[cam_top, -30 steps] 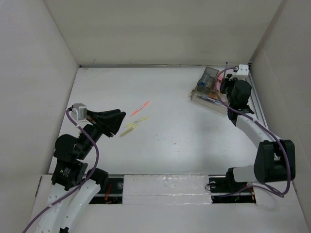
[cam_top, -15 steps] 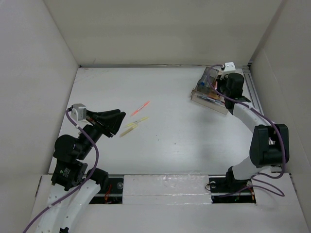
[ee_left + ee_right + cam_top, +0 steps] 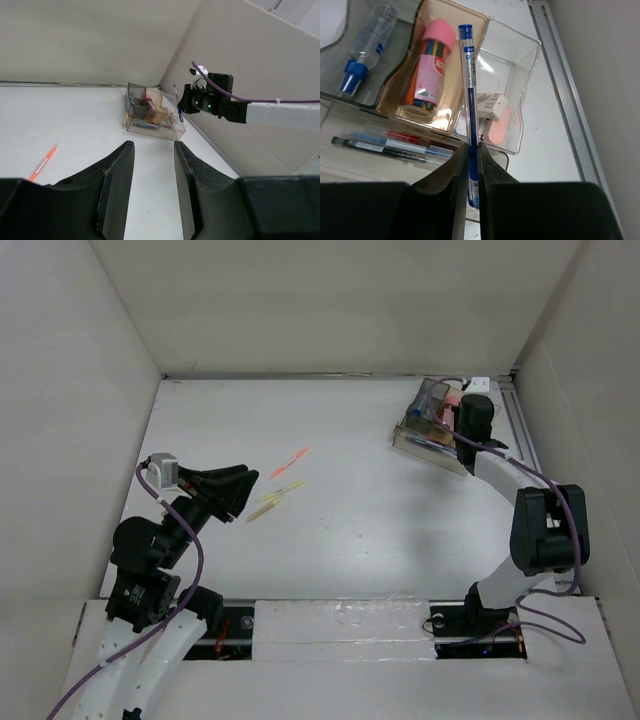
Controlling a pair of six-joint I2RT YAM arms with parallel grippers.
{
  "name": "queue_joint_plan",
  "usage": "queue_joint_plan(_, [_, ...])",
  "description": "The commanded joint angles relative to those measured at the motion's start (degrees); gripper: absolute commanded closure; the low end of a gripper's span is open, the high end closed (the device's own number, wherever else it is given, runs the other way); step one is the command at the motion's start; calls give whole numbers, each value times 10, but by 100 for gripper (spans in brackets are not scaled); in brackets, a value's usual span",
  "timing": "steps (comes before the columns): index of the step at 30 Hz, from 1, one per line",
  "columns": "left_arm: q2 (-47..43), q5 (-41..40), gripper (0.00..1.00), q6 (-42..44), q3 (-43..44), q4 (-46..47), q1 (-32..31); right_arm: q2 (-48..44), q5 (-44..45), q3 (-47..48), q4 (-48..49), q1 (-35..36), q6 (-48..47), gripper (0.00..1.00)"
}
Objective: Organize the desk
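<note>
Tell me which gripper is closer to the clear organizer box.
Right. The right gripper, gripping a blue pen, is directly above the organizer; the left gripper sits far across the desk near the loose pens.

Beyond parted left fingers point(image 3: 118, 182), a clear organizer point(image 3: 152, 114) sits on the desk point(image 3: 75, 115).

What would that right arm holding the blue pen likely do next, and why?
Probably carry the blue pen to the long front slot of the organizer and lower it in: the right gripper is shut on it near the box, and other pens lie in that slot.
</note>
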Motion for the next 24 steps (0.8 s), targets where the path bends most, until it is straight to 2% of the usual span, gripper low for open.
queue_joint_plan(1, [-1,-1,67,7,2,27,1,16,57,-8,21,9,19,97])
queue_joint_plan(7, [-3,-2,67,6,4,27,1,30,123,-14,27,14,37,92])
queue_joint_plan(24, [-7,-5,67,7,4,25,1,41,231,-46,73,37,58,93])
